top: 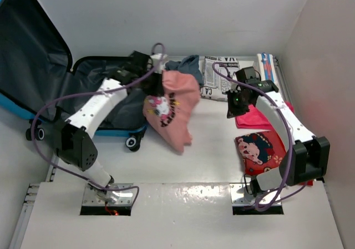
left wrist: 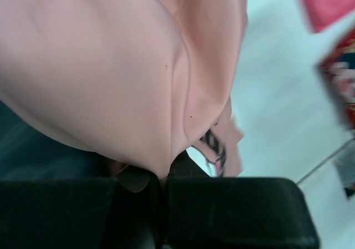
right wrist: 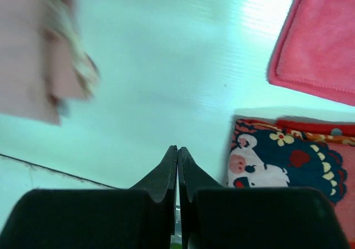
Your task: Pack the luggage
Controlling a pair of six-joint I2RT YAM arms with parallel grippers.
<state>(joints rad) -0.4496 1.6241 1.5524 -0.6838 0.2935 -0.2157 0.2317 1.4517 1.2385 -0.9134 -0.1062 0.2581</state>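
The left gripper [top: 157, 67], clenched on a dangling pink cartoon-print garment [top: 172, 107], should clear the rim of the open bright-blue hard-shell suitcase [top: 33, 44] at the table's far left before releasing, while the right gripper [right wrist: 177, 155] idles shut and empty.

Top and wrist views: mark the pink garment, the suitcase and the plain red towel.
pink garment [top: 180, 102]: top view, hanging fabric beside the cartoon print.
suitcase [top: 33, 49]: top view, dark lining of the open lid.
plain red towel [right wrist: 321, 44]: right wrist view, middle of the cloth.
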